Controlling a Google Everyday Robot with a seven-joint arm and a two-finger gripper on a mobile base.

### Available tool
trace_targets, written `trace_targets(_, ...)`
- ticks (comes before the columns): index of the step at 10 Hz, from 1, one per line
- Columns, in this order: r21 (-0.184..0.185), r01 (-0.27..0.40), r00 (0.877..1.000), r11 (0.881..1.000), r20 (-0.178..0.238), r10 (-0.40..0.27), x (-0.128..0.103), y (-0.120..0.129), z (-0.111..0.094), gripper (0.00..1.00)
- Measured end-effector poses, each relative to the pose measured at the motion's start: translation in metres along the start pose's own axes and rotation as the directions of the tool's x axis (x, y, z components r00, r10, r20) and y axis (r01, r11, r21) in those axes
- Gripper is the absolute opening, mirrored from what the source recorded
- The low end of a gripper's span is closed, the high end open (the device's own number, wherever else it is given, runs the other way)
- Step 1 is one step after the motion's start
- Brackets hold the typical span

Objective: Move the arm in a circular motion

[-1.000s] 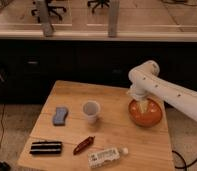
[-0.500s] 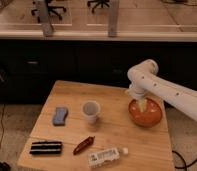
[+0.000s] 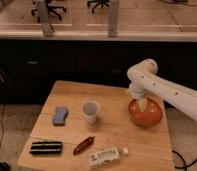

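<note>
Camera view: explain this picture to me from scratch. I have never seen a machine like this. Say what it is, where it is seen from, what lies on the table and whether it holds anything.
The thick white tube coming in from the right is the arm of a mobile robot. It bends at a rounded joint and points down, ending in a small pale gripper, the part that grasps things. The gripper hangs over or just inside an orange bowl at the right of the wooden table. Nothing can be seen held in it.

There is only one camera view, looking down at the table from in front and above; where the camera is mounted is not known.

Also on the table: a white cup near the middle, a blue sponge to the left, a black packet at the front left, a red packet, and a plastic bottle lying on its side.
</note>
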Motion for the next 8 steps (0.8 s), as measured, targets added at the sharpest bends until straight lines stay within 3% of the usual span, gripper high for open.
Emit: trace_targets(8,0.011,0.026,1.000,1.000,0.000,-0.026,0.0030,-0.0087,0.0019,0.80)
